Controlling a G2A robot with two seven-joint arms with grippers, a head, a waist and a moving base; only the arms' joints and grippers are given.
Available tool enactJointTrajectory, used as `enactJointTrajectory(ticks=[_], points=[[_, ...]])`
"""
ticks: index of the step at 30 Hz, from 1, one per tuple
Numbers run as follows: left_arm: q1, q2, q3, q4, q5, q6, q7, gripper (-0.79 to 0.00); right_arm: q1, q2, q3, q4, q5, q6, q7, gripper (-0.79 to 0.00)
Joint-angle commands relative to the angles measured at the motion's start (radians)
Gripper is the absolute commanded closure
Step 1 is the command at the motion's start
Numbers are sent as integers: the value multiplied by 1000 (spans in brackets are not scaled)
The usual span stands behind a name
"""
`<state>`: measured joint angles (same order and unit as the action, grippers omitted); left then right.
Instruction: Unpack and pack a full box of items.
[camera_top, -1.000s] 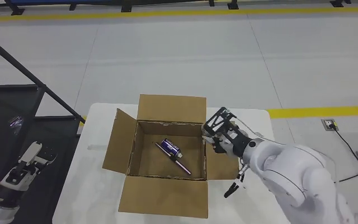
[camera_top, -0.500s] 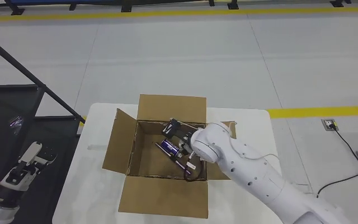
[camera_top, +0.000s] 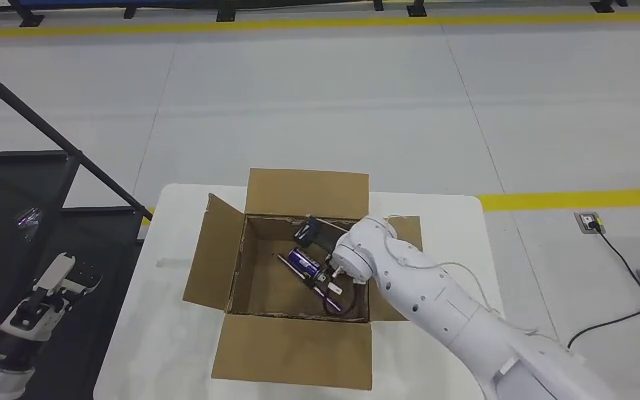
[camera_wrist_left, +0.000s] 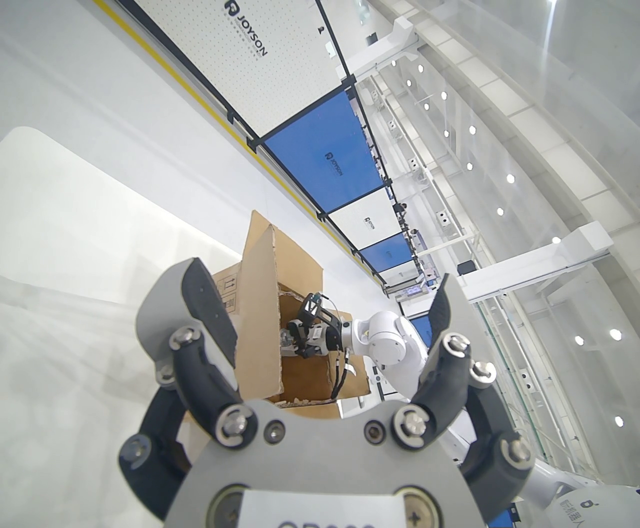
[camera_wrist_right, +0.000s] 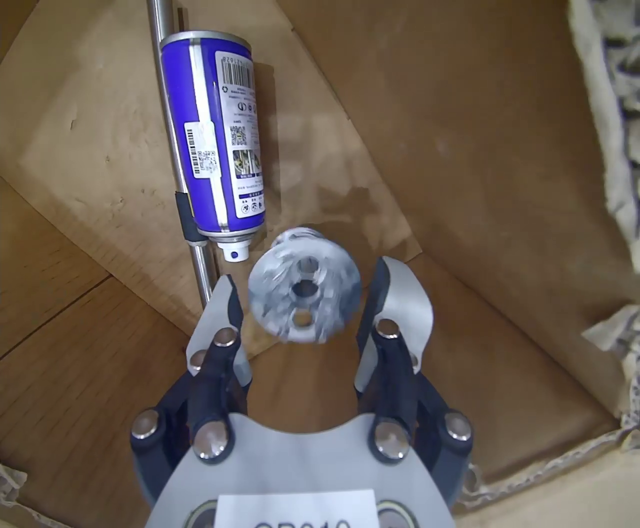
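In 1 second the right gripper (camera_wrist_right: 305, 276) has swung from beside the right flap of the cardboard box (camera_top: 290, 352) into it, a blurred metal flange (camera_wrist_right: 304, 306) now between its spread fingers.

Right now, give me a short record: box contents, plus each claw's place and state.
Container: open cardboard box on the white table, flaps out.
Contents: blue spray can lying on its side beside a metal rod; a round metal flanged part.
Right claw: inside the box, open around the flanged part, not clamping it; the part looks blurred.
Left claw: open, empty, off beyond the table's side.
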<state>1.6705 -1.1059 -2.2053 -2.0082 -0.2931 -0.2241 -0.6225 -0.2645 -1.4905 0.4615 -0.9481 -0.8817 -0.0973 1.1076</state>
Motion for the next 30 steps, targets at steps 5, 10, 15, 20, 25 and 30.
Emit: enactJointTrajectory(ticks=[5, 10, 15, 20, 25, 30], points=[[0, 0, 0, 0, 0, 0, 0, -785, -6, -2, 21, -34, -30, 9, -9, -785], [0, 1, 6, 2, 16, 5, 3, -785, -62, 45, 114, -215, -71, 35, -22, -785], [-17, 6, 35, 22, 68, 27, -12, -785, -260, 141, 312, -632, -186, 78, 13, -785], [-48, 14, 88, 33, 150, 23, -45, -785, -549, 214, 545, -1040, -266, 60, -23, -785], [-65, 19, 164, 37, 210, 15, -85, -785, -791, 255, 806, -1244, -155, -48, -121, -785], [-84, 23, 243, 32, 259, 4, -117, -785, -979, 275, 1071, -1269, 146, -175, -242, -785]])
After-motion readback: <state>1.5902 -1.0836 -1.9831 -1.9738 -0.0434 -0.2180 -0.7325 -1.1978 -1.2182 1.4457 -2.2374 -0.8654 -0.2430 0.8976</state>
